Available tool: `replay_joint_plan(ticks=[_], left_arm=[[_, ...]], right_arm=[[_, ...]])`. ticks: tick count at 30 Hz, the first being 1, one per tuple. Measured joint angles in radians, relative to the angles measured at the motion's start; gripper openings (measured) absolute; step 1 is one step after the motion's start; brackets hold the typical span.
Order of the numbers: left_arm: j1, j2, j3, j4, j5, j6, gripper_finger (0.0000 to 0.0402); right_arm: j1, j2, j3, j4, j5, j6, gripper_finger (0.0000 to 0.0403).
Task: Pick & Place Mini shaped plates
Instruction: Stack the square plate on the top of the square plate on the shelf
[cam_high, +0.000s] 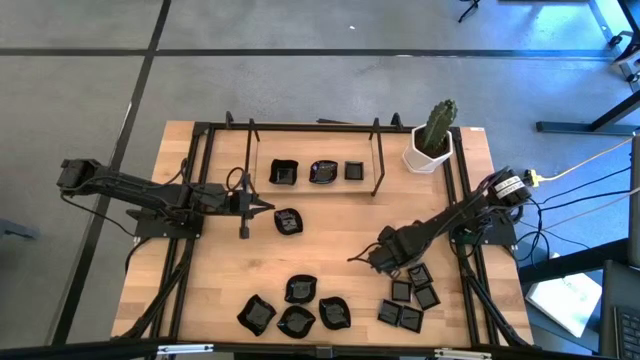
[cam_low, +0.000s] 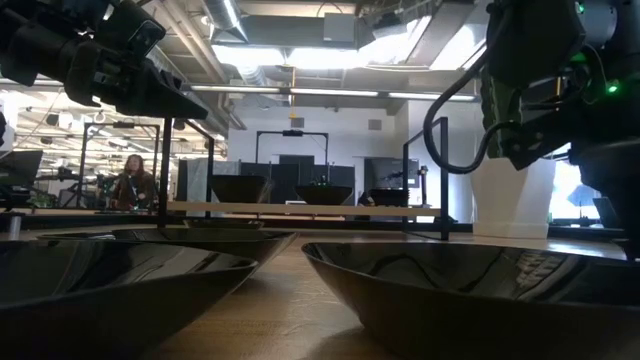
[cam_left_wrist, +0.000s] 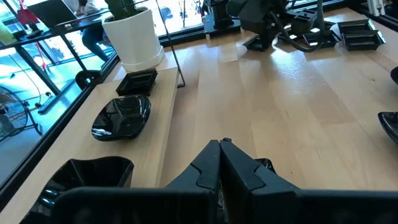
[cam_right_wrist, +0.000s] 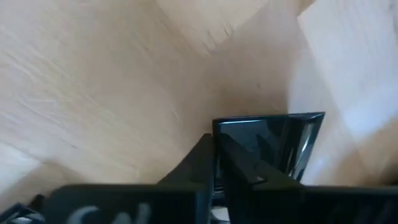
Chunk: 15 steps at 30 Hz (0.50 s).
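Note:
Many small glossy black mini shaped plates lie on the wooden table. Three sit on the far shelf, and one lies alone mid-table. Rounded ones and square ones are grouped near the front edge. My right gripper points down just left of the square group. It is shut on a square plate, which it hides in the high view. My left gripper hangs shut and empty above the table, just left of the lone plate. My right gripper pinches the square plate's rim at one of its straight sides, one finger over the dish's inside and the other outside it. The fingers come from above, pointing down. Whether the plate is clear of the table I cannot tell.
A white pot with a green cactus stands at the far right corner. Black frame rails run along both sides and the shelf's uprights. Bare wood lies mid-table, between the two grippers.

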Motion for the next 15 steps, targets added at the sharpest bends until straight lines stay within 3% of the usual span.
replay_joint_plan(ticks=[3, 8, 15], left_arm=[[0.000, 0.000, 0.000, 0.000, 0.000, 0.000, 0.0004], [0.000, 0.000, 0.000, 0.000, 0.000, 0.000, 0.0004], [0.000, 0.000, 0.000, 0.014, -0.001, 0.000, 0.0004]], right_arm=[[0.000, 0.000, 0.000, 0.000, 0.016, -0.028, 0.0006], [0.000, 0.000, 0.008, 0.000, 0.042, -0.062, 0.0013], [0.000, 0.000, 0.118, -0.018, 0.060, -0.174, 0.0005]])
